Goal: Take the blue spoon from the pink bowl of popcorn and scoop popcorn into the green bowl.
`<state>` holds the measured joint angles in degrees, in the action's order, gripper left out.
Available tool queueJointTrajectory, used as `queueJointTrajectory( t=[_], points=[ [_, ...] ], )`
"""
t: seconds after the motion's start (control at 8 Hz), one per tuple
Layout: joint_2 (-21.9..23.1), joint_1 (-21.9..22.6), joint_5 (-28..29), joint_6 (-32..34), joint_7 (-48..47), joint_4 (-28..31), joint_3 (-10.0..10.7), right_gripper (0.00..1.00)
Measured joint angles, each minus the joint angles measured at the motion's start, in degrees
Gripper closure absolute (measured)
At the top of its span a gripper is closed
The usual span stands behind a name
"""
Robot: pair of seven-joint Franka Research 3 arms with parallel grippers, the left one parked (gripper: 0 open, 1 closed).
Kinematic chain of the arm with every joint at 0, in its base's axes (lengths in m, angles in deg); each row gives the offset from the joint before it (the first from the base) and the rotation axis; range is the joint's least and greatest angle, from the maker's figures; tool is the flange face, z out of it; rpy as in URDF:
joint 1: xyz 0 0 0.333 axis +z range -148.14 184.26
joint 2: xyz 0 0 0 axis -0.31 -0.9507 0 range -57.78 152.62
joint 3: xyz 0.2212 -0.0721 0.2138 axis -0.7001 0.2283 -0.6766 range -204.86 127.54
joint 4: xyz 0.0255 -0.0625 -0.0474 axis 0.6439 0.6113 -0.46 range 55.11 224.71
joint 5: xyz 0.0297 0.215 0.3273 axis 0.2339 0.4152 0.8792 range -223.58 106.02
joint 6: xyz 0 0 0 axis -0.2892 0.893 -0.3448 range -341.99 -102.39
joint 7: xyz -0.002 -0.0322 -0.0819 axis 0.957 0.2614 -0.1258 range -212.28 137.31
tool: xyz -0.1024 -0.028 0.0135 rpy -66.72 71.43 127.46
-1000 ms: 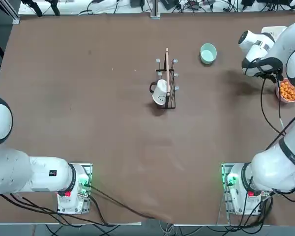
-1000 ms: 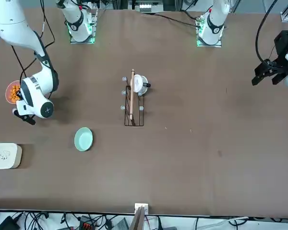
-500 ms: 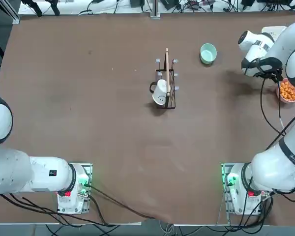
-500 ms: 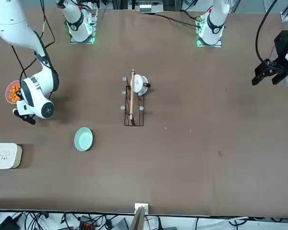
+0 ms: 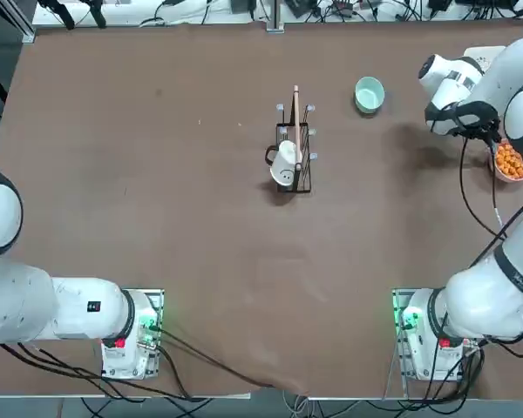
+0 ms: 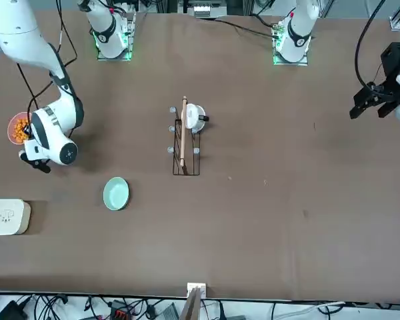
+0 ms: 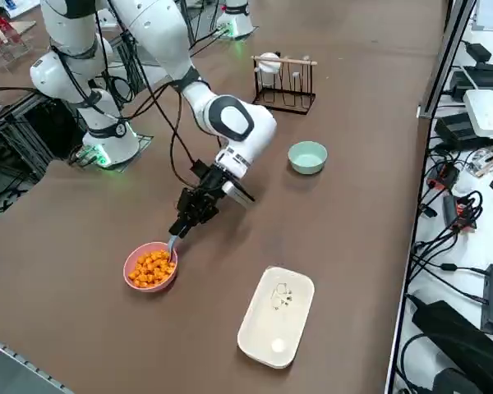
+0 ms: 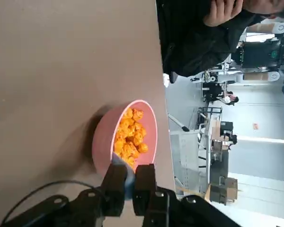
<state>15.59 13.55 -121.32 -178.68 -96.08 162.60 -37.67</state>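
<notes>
We have the right gripper (image 8: pixel 130 171) at the rim of the pink bowl (image 8: pixel 104 138), its two fingers pinching the blue spoon (image 8: pixel 129 183) by the handle. The spoon slants down into the bowl, its lower end by the popcorn (image 8: pixel 131 135); how deep it sits, we cannot tell. The green bowl (image 7: pixel 307 158) stands upright, well apart from the pink bowl, farther from the arm bases and to its left. The tray (image 7: pixel 276 316) lies beyond the pink bowl, away from the bases; the rack (image 7: pixel 287 102) and mug (image 7: pixel 269 64) are well to its left.

We judge the spoon light and stiff, probably smooth, so it could twist if we push hard into the pile. High on the handle is the right place to hold, keeping our fingers off the rim. The popcorn should be light and rather crumbly, quick to roll off a tilted spoon. The pink bowl looks light too and may skid if we lean on its wall. Next we should scoop shallowly, level the spoon, then lift.
</notes>
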Motion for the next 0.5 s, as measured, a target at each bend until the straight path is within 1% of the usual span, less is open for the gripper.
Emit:
queueJointTrajectory(
  t=[0.5],
  points=[
    [0.0,1.7,-0.5,3.0,0.0,-0.5,0.0,0.88]
  ],
)
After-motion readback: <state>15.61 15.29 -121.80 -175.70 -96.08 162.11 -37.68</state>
